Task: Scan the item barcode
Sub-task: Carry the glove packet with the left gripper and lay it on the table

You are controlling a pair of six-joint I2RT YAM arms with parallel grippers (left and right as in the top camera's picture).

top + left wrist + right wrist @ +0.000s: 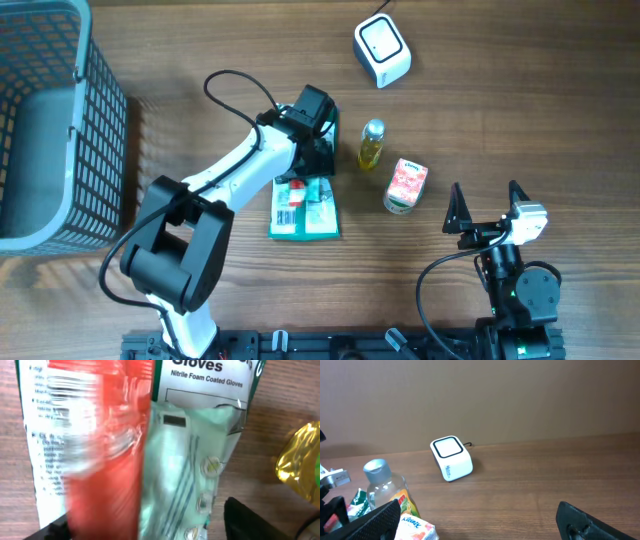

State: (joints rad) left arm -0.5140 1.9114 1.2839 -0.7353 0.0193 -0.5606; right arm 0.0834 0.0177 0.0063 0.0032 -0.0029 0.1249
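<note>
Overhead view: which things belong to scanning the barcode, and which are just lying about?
In the job: glove packet, white scanner, left pincer over the packet.
Lying about: yellow bottle, Kleenex pack, grey basket, right pincer.

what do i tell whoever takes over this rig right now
Left pincer: open, over the top end of the gloves packet, which lies flat.
Right pincer: open, empty, near the tissue pack.
Scanner: far side, nothing at it.
Done: no scan evident.
To do: grasp an item, show its barcode to the scanner.
</note>
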